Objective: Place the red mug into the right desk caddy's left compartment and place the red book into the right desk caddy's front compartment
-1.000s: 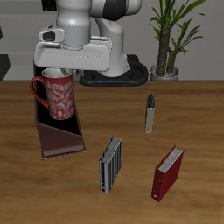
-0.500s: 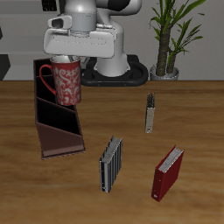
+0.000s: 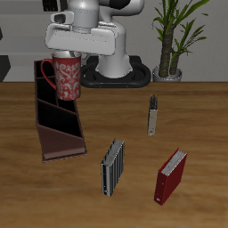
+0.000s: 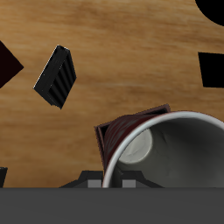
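1. The red mug (image 3: 68,78) is held upright by its rim in the closed pincer (image 3: 66,58), above the back end of the right desk caddy (image 3: 55,125), likely so it can drop into the left compartment.
2. The red book (image 3: 170,175) stands untouched near the surface's front edge.

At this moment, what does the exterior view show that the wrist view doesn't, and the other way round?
Only the exterior view shows the whole red book standing near the table's front edge, the small dark book, the plant, and the mug's speckled outside and handle. Only the wrist view looks down into the red mug, showing its grey inside. Both show the mug held up at the end effector, the right desk caddy and the grey striped book.
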Controlling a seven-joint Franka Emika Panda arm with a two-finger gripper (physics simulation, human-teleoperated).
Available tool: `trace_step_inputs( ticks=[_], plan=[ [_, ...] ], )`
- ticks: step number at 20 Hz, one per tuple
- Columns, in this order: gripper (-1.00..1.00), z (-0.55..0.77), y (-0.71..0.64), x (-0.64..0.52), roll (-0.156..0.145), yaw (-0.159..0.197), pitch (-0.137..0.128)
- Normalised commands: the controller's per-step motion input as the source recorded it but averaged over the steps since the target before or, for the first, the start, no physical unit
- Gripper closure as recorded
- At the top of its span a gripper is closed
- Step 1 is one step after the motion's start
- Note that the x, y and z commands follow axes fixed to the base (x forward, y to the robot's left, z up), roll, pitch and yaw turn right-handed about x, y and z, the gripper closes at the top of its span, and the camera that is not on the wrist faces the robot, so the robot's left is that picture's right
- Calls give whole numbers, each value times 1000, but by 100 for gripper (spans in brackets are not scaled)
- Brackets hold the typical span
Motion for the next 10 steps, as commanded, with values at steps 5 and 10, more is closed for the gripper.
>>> trace_step_inputs(
  ticks=[5,10],
  plan=[
    [100,-9,-113,-213,-16,-61,-4],
    [100,-22,-117,-61,-24,-2,-10]
  ],
)
